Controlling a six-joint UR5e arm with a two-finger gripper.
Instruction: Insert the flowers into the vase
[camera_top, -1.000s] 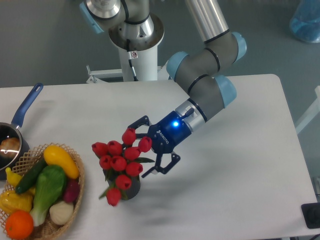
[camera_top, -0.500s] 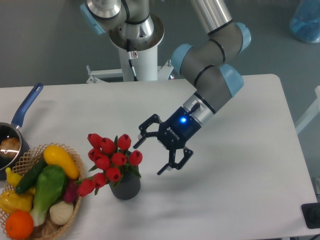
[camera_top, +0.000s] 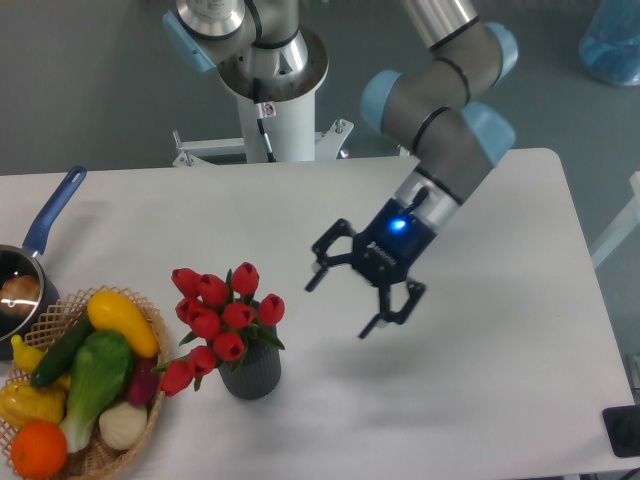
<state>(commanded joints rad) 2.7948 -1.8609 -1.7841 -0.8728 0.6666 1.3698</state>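
The flowers (camera_top: 222, 318), a bunch of red tulips with green leaves, stand with their stems in the vase (camera_top: 251, 373), a small dark grey ribbed cylinder on the white table. One bloom droops to the lower left toward the basket. My gripper (camera_top: 345, 300) hangs open and empty to the right of the bunch, clear of the flowers, its blue light on. Nothing is between its fingers.
A wicker basket (camera_top: 150, 400) of vegetables and fruit sits at the lower left, close to the vase. A blue-handled saucepan (camera_top: 30, 270) stands at the left edge. The robot's base column (camera_top: 275, 110) rises behind the table.
The gripper has let go of the flowers and pulled away to the right. The bunch has settled upright in the vase.
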